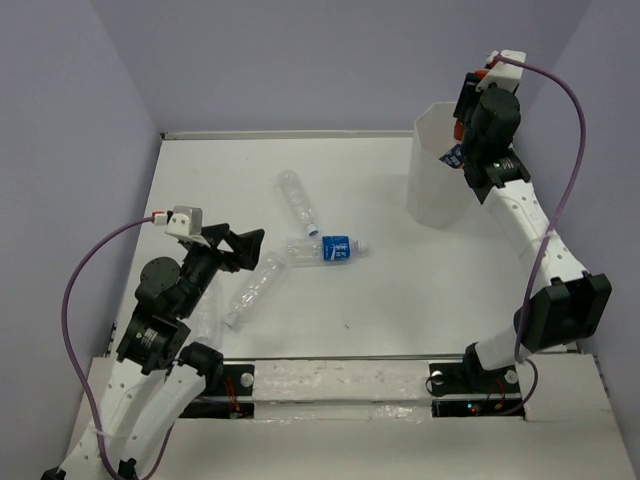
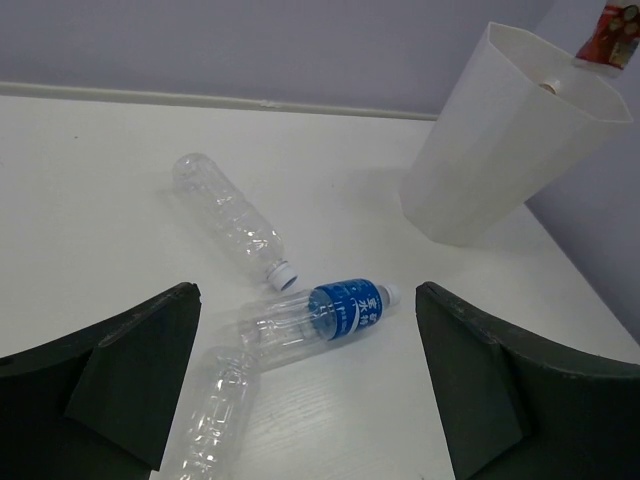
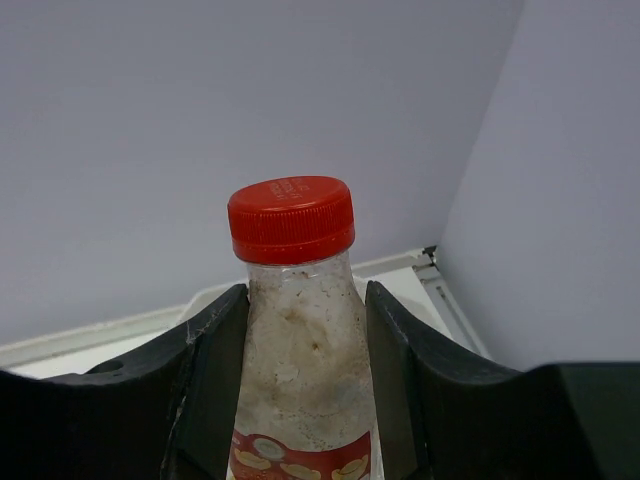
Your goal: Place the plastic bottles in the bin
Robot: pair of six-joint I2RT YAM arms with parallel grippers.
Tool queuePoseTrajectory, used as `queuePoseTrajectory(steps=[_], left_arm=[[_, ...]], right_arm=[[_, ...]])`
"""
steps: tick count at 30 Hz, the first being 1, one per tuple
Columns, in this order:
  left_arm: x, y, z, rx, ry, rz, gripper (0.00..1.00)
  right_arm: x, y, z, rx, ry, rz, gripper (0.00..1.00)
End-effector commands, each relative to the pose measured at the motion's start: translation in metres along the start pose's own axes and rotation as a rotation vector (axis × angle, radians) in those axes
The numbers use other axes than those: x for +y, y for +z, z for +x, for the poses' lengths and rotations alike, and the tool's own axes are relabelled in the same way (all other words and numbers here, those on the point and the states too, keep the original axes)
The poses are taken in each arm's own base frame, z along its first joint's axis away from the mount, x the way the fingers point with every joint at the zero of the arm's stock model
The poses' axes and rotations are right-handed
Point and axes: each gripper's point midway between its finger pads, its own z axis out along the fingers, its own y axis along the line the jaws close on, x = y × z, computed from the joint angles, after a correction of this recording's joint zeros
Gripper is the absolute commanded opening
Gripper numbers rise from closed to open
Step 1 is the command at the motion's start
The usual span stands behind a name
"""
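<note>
The white bin stands at the far right. My right gripper hangs over its rim, shut on the red-labelled bottle with a red cap; that bottle also shows above the bin in the left wrist view. Three bottles lie mid-table: a clear one, a blue-labelled one, and a second clear one. My left gripper is open and empty, just left of them, and its jaws frame them. A blue patch shows inside the bin; no orange-filled bottle is visible.
Lilac walls close the table on the left, back and right. The table's near edge runs along both arm bases. The right arm's cable loops beside the bin.
</note>
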Motion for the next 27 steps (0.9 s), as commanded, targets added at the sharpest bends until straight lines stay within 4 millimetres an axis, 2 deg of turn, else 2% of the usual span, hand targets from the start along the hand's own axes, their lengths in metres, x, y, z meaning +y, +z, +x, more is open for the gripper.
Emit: queuePoseTrajectory(steps=[1, 2, 4, 6, 7, 9, 10, 11, 12, 13, 14, 15, 16, 17, 19, 20, 21, 22, 23, 24, 26, 27], left_arm=[[-0.016, -0.005, -0.026, -0.076, 0.003, 0.06, 0.99], [-0.017, -0.005, -0.026, -0.077, 0.005, 0.062, 0.99], [-0.017, -0.005, -0.025, -0.075, 0.005, 0.065, 0.99], [-0.018, -0.006, -0.026, -0.078, 0.004, 0.066, 0.99], [-0.017, -0.005, -0.025, -0.075, 0.006, 0.063, 0.99], [-0.016, -0.005, -0.027, -0.081, 0.007, 0.056, 0.99], [-0.015, -0.005, -0.027, -0.08, 0.007, 0.05, 0.99], [-0.014, -0.004, -0.026, -0.078, 0.007, 0.046, 0.99], [-0.014, -0.005, -0.027, -0.08, 0.005, 0.045, 0.99], [-0.013, -0.004, -0.027, -0.081, 0.006, 0.038, 0.99], [-0.013, -0.003, -0.027, -0.077, 0.006, 0.036, 0.99], [-0.01, -0.003, -0.027, -0.078, 0.005, 0.024, 0.99], [-0.005, -0.001, -0.027, -0.081, 0.004, -0.006, 0.99], [-0.004, 0.0, -0.026, -0.075, 0.003, -0.012, 0.99], [-0.002, 0.002, -0.025, -0.071, 0.002, -0.023, 0.99], [-0.001, 0.003, -0.024, -0.068, 0.002, -0.029, 0.99], [0.001, 0.003, -0.023, -0.066, 0.0, -0.035, 0.99], [0.002, 0.004, -0.023, -0.062, -0.001, -0.041, 0.99], [0.002, 0.005, -0.022, -0.06, -0.001, -0.045, 0.99], [0.003, 0.005, -0.022, -0.057, -0.002, -0.048, 0.99], [0.006, 0.006, -0.022, -0.058, -0.007, -0.067, 0.99], [0.007, 0.006, -0.021, -0.055, -0.006, -0.075, 0.99]], right_arm=[[-0.002, 0.0, -0.009, -0.086, -0.008, 0.005, 0.67], [-0.002, -0.001, -0.011, -0.09, 0.002, 0.001, 0.78], [0.002, -0.006, -0.022, -0.108, 0.017, -0.038, 0.88], [0.008, -0.013, -0.039, -0.128, 0.064, -0.087, 0.89], [0.012, -0.017, -0.038, -0.096, 0.069, -0.12, 0.9], [0.043, -0.033, -0.049, -0.066, 0.141, -0.297, 0.87], [0.065, -0.043, -0.051, -0.054, 0.159, -0.415, 0.86], [0.08, -0.05, -0.051, -0.043, 0.18, -0.468, 0.85], [0.096, -0.058, -0.043, -0.005, 0.174, -0.521, 0.85], [0.125, -0.076, -0.039, 0.028, 0.17, -0.602, 0.85], [0.144, -0.086, -0.034, 0.053, 0.159, -0.657, 0.85], [0.167, -0.086, -0.012, 0.11, 0.132, -0.691, 0.85], [0.192, -0.102, -0.01, 0.142, 0.111, -0.752, 0.86], [0.216, -0.1, 0.019, 0.213, 0.092, -0.783, 0.86], [0.244, -0.108, 0.043, 0.293, 0.084, -0.842, 0.88], [0.263, -0.116, 0.035, 0.29, 0.097, -0.898, 0.89], [0.282, -0.112, 0.066, 0.356, 0.081, -0.904, 0.9], [0.295, -0.114, 0.06, 0.356, 0.084, -0.919, 0.91], [0.306, -0.115, 0.067, 0.371, 0.077, -0.933, 0.92], [0.323, -0.115, 0.102, 0.441, 0.049, -0.941, 0.92], [0.342, -0.115, 0.117, 0.457, 0.035, -0.949, 0.94], [0.359, -0.114, 0.133, 0.471, 0.023, -0.957, 0.95]])
